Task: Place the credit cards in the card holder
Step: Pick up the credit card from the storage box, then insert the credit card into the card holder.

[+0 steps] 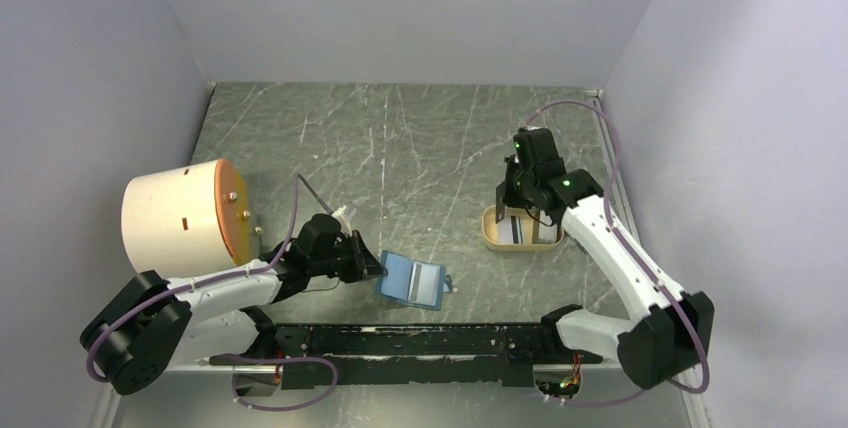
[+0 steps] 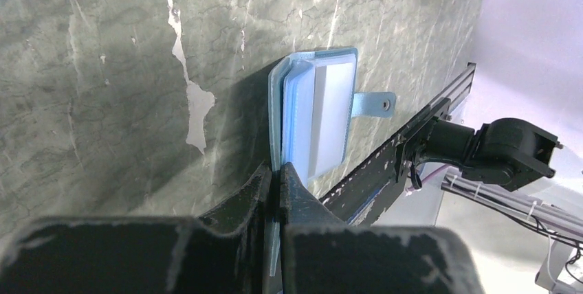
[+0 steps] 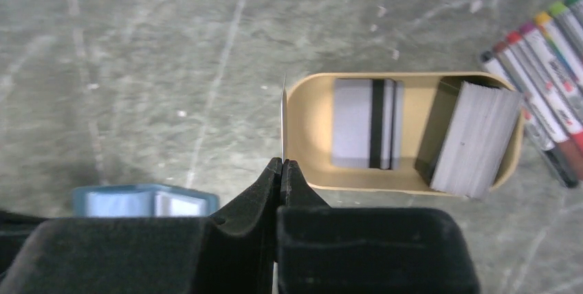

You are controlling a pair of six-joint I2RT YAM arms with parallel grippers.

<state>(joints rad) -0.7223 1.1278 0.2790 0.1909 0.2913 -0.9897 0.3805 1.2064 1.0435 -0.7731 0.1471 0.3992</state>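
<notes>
The teal card holder point(image 1: 412, 281) lies open near the front of the table, pale pockets up, its snap tab point(image 2: 375, 104) pointing right. My left gripper point(image 1: 375, 266) is shut on the card holder point(image 2: 320, 115) at its cover edge; the pinch point(image 2: 278, 170) shows clearly in the left wrist view. My right gripper point(image 1: 520, 210) hovers over the left end of the tan tray point(image 1: 490, 238). It point(image 3: 282, 163) is shut on one thin credit card point(image 3: 282, 119), seen edge-on. More credit cards point(image 3: 368, 123), one with a dark stripe, lie flat in the tray point(image 3: 309, 136).
A thick pale stack point(image 3: 474, 136) leans in the tray's right end. Coloured markers point(image 3: 543, 67) lie just beyond the tray. A big cream cylinder with an orange face point(image 1: 180, 213) stands at the left. Grey walls close three sides. A black rail point(image 1: 420, 340) runs along the front.
</notes>
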